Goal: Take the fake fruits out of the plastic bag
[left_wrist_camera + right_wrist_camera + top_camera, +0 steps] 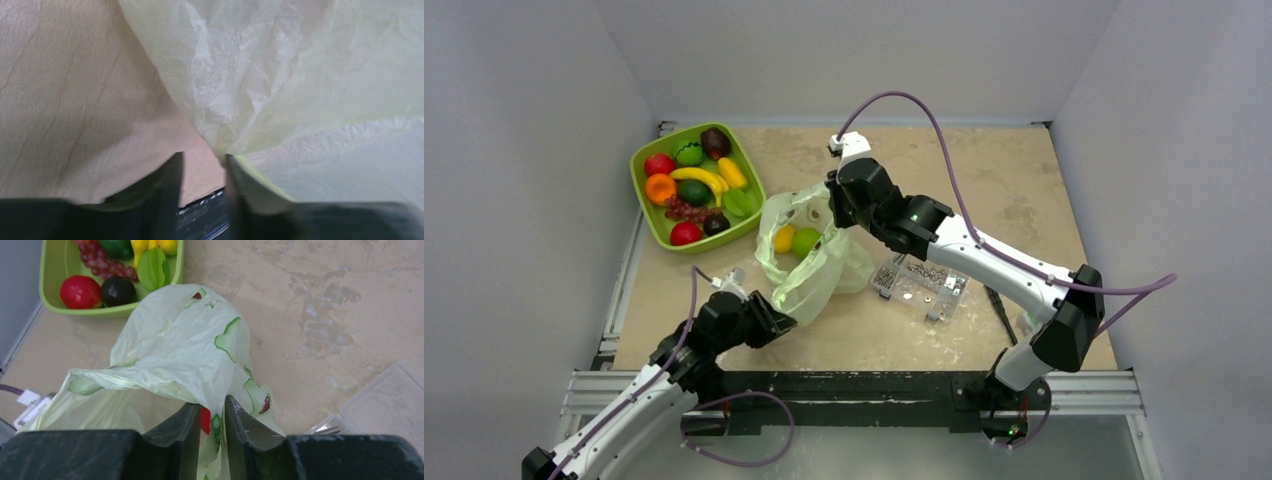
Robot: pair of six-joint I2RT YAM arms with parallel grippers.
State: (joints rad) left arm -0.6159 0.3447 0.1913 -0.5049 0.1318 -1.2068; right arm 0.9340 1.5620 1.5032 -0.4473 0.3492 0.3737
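Note:
The plastic bag [816,262] lies crumpled mid-table with its mouth open upward. A yellow fruit [783,238] and a light green fruit [805,242] show inside it. My right gripper [832,205] is shut on the bag's far rim. In the right wrist view the film [180,345] is pinched in that gripper [212,407], and a bit of the red fruit [205,420] shows in the gap behind it. My left gripper [782,322] is at the bag's near corner. In the left wrist view it [202,160] is open, and the bag [300,90] lies against one finger.
A green tray [649,215] of other toy fruit, with a banana and an orange one, stands at the back left and shows in the right wrist view [55,300]. A clear box of screws [921,280] lies just right of the bag, under my right arm.

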